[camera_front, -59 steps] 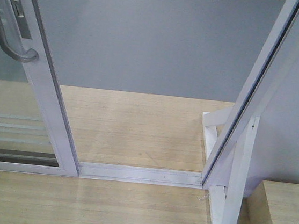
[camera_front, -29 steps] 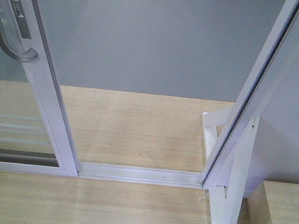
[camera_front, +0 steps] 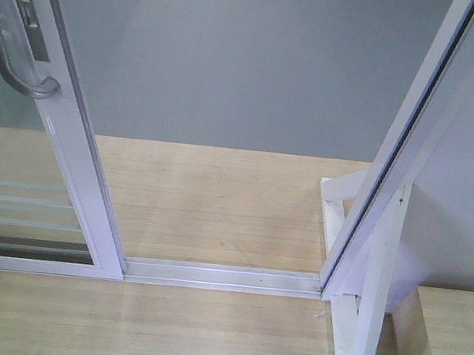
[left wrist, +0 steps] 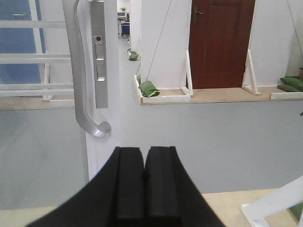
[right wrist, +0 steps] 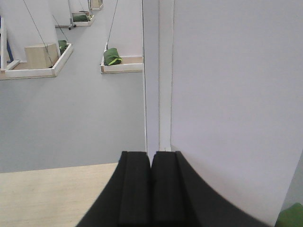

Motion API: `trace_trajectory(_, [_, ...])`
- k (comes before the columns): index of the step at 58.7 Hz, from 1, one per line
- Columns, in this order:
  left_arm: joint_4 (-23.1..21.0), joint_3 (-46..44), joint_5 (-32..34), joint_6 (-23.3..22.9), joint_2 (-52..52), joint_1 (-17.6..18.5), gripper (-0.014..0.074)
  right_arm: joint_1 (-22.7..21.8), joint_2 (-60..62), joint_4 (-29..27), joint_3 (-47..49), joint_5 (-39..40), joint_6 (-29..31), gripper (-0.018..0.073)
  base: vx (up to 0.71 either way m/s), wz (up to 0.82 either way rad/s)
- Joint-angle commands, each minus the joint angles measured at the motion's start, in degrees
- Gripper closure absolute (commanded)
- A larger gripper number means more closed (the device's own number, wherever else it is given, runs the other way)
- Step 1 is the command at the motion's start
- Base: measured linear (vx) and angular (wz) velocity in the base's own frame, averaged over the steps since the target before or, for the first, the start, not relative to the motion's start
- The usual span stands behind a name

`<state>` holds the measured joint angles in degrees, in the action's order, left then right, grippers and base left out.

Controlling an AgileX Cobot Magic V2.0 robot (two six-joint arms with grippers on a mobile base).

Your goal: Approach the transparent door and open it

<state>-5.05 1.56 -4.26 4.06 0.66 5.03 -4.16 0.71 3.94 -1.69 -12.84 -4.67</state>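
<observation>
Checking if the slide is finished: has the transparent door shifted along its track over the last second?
No. The transparent door has stayed put: its stile meets the floor track at the same spot, handle unchanged.

I see pale wood floor (camera_front: 208, 208) from 6 o'clock to centre, grey floor (camera_front: 232, 66) beyond toward 12. At 3 o'clock stands a white wall (camera_front: 467, 187); a dark red door (left wrist: 220, 45) shows far off at 1 o'clock in my left wrist view.
</observation>
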Motion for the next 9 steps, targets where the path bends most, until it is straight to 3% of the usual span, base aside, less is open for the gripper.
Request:
trace_trajectory(1, [-0.5, 1.7, 4.6, 0.0, 0.2, 0.2, 0.0599, -0.3, 0.1, 0.0, -0.8, 4.4, 0.2, 0.0564, 0.00, 0.00])
trace_trajectory(9, [-0.5, 1.7, 4.6, 0.0, 0.2, 0.2, 0.0599, -0.3, 0.1, 0.0, -0.8, 4.4, 0.2, 0.0564, 0.00, 0.00])
